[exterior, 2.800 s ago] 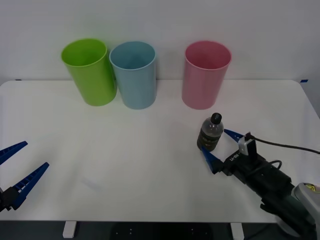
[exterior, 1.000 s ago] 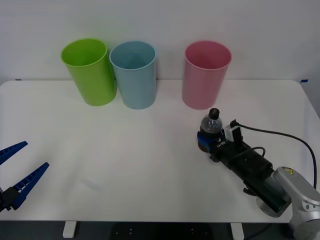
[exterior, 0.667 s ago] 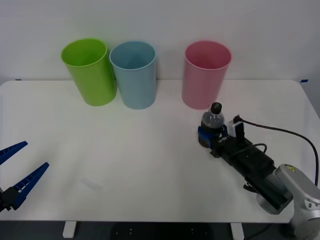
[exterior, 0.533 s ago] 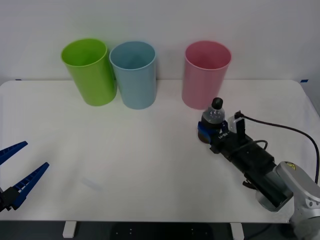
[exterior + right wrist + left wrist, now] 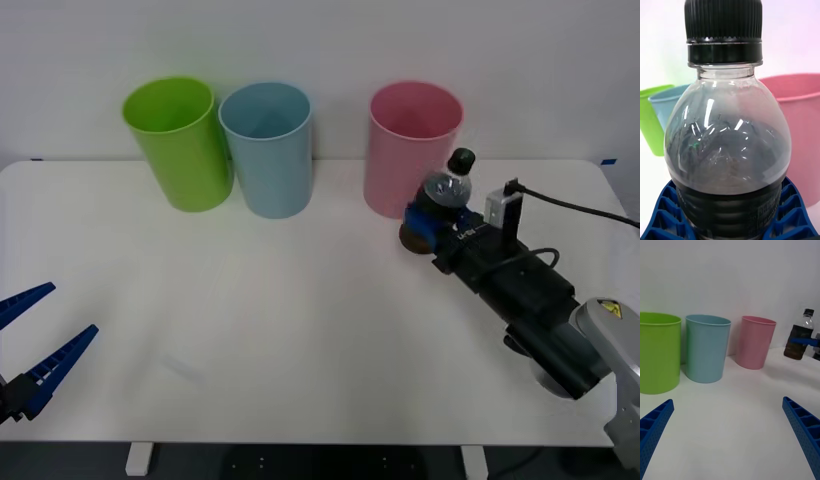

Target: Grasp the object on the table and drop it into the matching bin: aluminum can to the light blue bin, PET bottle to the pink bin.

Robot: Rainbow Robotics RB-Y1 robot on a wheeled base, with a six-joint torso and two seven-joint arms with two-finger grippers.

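The right gripper (image 5: pixel 436 222), right of centre in the front view, is clenched around the PET bottle (image 5: pixel 441 203) and holds it above the table (image 5: pixel 300 300), tilted, just beside the pink bin (image 5: pixel 410 150). In the right wrist view its blue fingers (image 5: pixel 662 213) hug the dark lower body. The light blue bin (image 5: pixel 267 148) stands at upper left, next to a lime green bin (image 5: pixel 178 142). The left gripper (image 5: pixel 30 345) rests at the lower left corner, fingers spread apart.

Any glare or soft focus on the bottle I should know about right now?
Right wrist view: white glints streak the PET bottle shoulder; the pink bin behind is soft. Front view: bottle in the right gripper slightly blurred.
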